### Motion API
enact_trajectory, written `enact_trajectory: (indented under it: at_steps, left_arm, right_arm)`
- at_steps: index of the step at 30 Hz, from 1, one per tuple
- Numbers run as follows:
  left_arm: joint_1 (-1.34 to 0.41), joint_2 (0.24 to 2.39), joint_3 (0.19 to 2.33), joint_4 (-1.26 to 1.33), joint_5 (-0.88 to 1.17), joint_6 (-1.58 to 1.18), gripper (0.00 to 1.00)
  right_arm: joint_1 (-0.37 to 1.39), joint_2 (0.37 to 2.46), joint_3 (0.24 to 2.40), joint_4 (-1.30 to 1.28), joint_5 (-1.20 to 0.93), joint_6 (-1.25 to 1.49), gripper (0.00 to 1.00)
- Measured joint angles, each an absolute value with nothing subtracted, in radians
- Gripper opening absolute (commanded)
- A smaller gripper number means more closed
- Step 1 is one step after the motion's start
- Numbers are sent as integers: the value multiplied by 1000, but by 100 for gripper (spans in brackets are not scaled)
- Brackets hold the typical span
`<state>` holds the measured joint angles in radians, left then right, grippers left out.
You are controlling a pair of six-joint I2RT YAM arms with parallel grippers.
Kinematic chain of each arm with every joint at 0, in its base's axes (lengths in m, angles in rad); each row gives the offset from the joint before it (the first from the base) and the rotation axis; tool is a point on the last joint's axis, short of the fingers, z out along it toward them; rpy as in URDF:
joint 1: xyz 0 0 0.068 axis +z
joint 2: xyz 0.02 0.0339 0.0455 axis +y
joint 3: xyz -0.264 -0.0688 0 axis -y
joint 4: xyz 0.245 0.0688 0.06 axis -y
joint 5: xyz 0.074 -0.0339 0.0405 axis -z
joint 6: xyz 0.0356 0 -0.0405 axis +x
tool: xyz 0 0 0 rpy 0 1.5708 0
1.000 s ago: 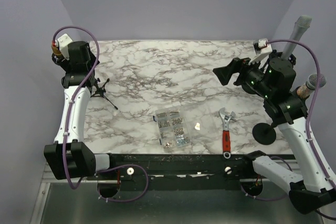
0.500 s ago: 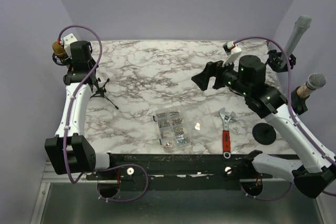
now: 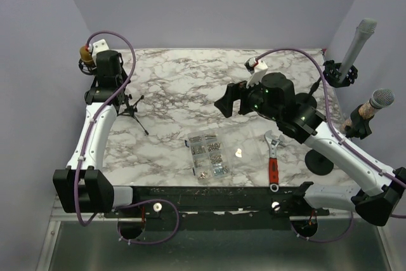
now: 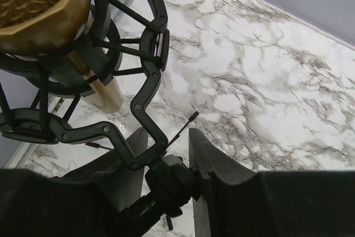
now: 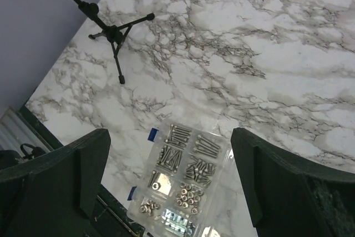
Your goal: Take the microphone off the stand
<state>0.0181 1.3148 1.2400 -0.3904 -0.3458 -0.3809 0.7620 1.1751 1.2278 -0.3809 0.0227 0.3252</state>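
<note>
Bracing step in hand: the stand (image 4: 166, 180) neck is clamped by the left gripper (image 4: 166, 156), lower centre. The mic (image 4: 39, 4) is seated in its shock mount (image 4: 138, 65), upper left. Next, the right gripper (image 3: 228, 101), jaws apart at mid-frame, must be brought to the mic body for pull-out.

Three microphones: one gold microphone (image 4: 39, 4) just above the left gripper (image 4: 166, 148), plus one grey microphone (image 3: 358, 39) and one mesh-headed microphone (image 3: 380, 98), both well to the right of the right gripper (image 3: 229, 101). Three stands show feet: one tripod stand (image 3: 130, 110) between the left gripper's fingers and two round-base stands (image 3: 317, 164). Under the right gripper lies one parts box (image 5: 180, 184), with one wrench (image 3: 273, 160) and one small shiny piece (image 3: 238, 153) beside it.
</note>
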Motion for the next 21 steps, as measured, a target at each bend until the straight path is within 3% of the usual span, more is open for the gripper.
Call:
enact_trajectory:
  at_steps: [21]
  left_arm:
    - [-370,1274,1204,-390,-240,-382,0]
  right_arm:
    - [889,1337,1228,-281,92,359,100]
